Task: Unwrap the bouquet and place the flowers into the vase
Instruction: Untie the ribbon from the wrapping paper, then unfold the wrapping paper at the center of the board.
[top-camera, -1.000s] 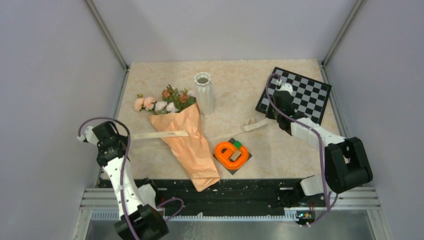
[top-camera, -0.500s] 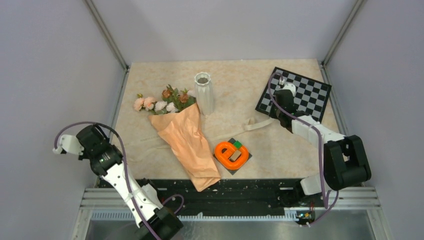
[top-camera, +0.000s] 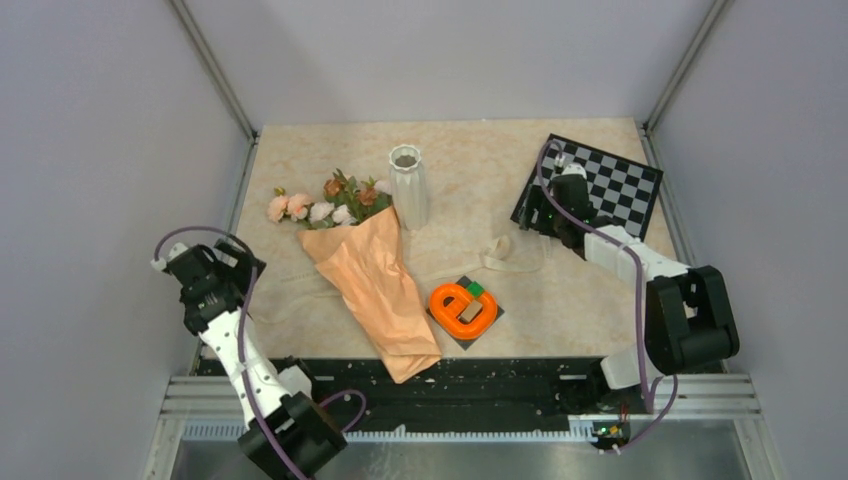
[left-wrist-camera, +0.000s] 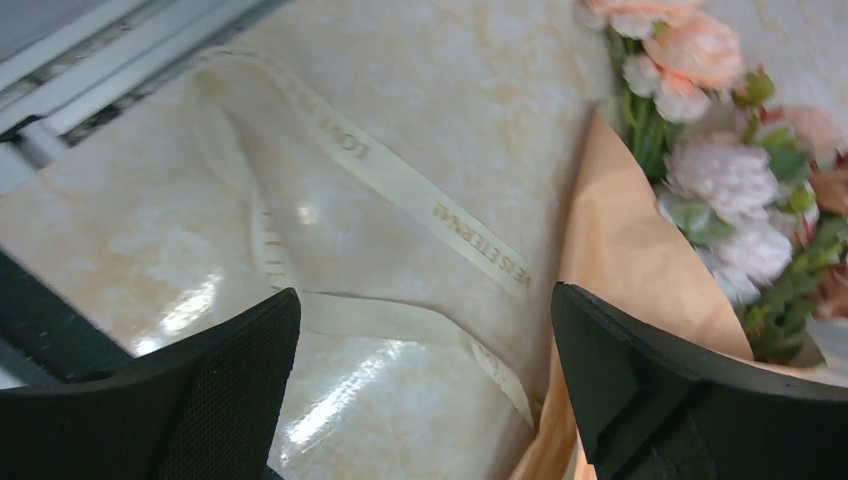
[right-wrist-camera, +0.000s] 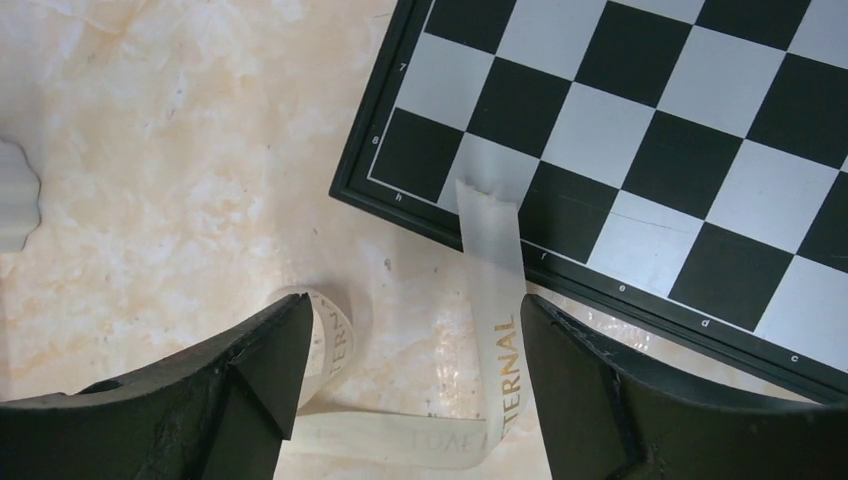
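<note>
Left gripper (top-camera: 232, 262) jaws wide, empty, above beige marble table (top-camera: 480, 150); grey walls. Bouquet (top-camera: 380, 285) lies mid-table, vase (top-camera: 408, 185) upright behind. Left wrist: ribbon (left-wrist-camera: 400, 190) slack below. Right wrist: right gripper (right-wrist-camera: 412, 305) agape, empty; ribbon end on chessboard (right-wrist-camera: 650, 130).

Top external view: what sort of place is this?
Probably a lab test cell: plain grey panels in a metal frame enclose the table, and unrelated props, a chessboard and orange ring, lie beside the bouquet.

"TERNAL" on ribbon (right-wrist-camera: 497, 300); "7", "8" on chessboard (right-wrist-camera: 640, 130) edge.
</note>
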